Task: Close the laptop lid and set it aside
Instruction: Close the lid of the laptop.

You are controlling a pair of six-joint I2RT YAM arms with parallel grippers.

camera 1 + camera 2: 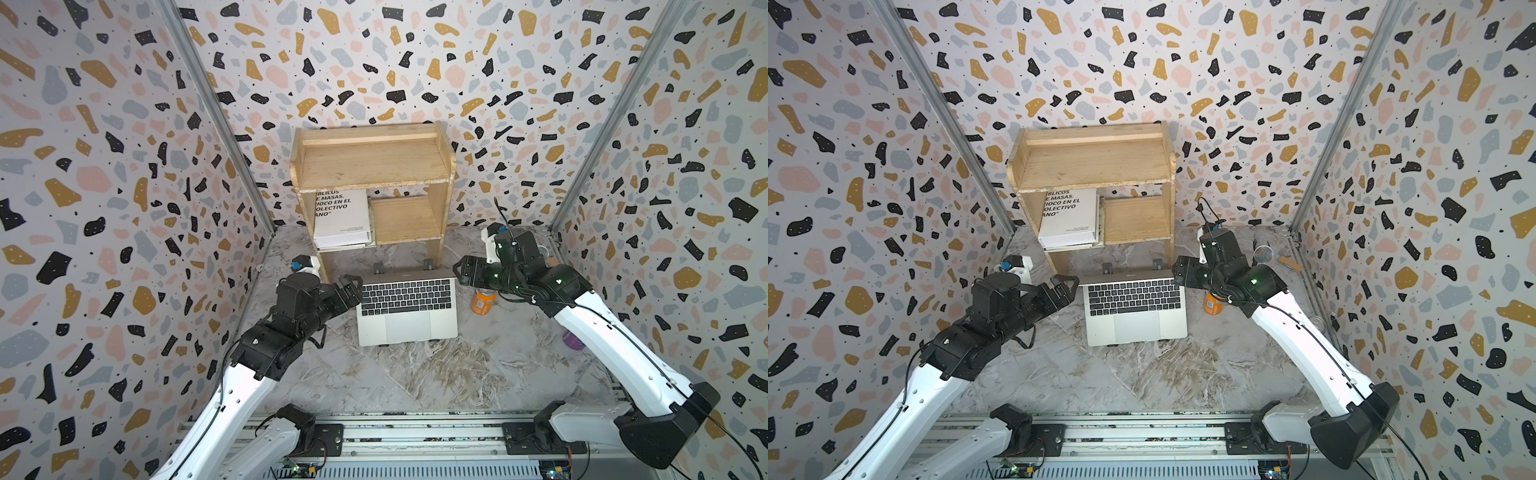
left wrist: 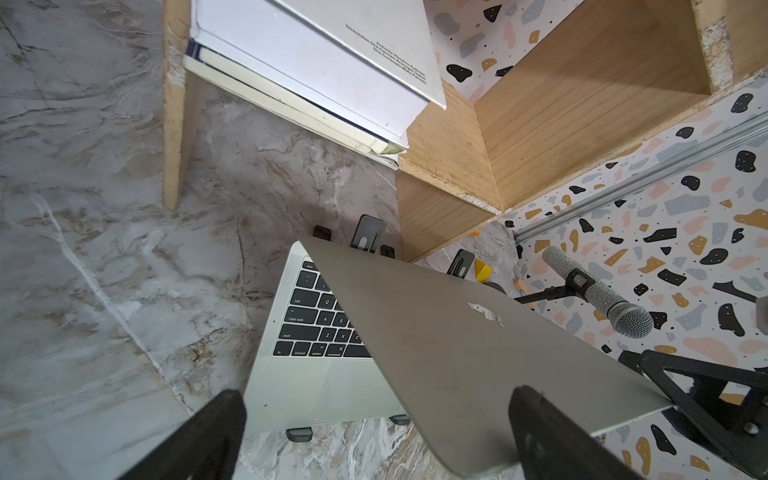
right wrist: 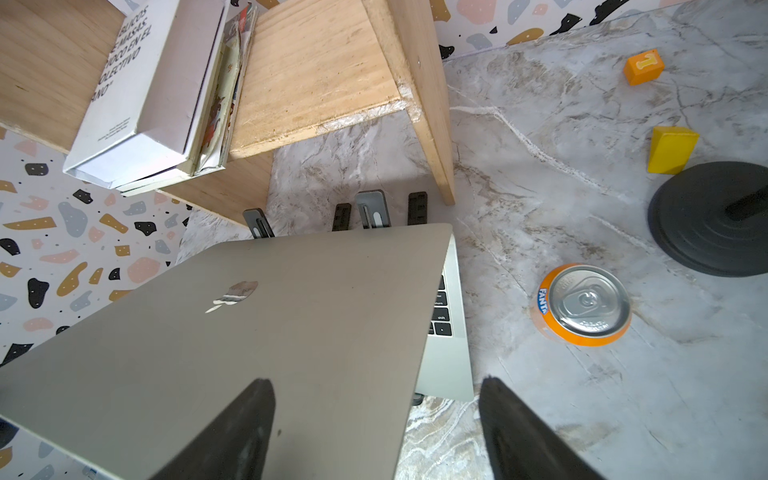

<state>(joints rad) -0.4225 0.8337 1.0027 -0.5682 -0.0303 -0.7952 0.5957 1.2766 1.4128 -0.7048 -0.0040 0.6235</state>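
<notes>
One silver laptop (image 1: pixel 407 309) sits open on a laptop stand (image 3: pixel 372 208) at the middle of the marble table (image 1: pixel 415 374), just in front of a wooden shelf (image 1: pixel 374 166). The laptop lid (image 2: pixel 478 353) stands steeply, so both top views catch it nearly edge-on along the back of the keyboard. The wrist views show its plain outer shell with the apple logo.

The left gripper (image 1: pixel 355 289) hovers at the lid's left edge with its fingers (image 2: pixel 208 440) spread wide, and the lid's corner lies between them. The right gripper (image 1: pixel 459 272) hangs at the lid's right edge, its fingers (image 3: pixel 519 436) likewise apart, one over the shell and one beyond the edge. Whether either touches the lid cannot be told.

The shelf's lower left compartment holds a thick white book (image 1: pixel 343 218), lying flat, with thinner volumes (image 3: pixel 216 104) beneath it.

An orange Fanta can (image 3: pixel 582 305) stands upright just right of the laptop. Farther right are a yellow block (image 3: pixel 671 149), an orange lettered block (image 3: pixel 643 66) and a microphone (image 1: pixel 1262 253) above a round black base (image 3: pixel 715 216).
</notes>
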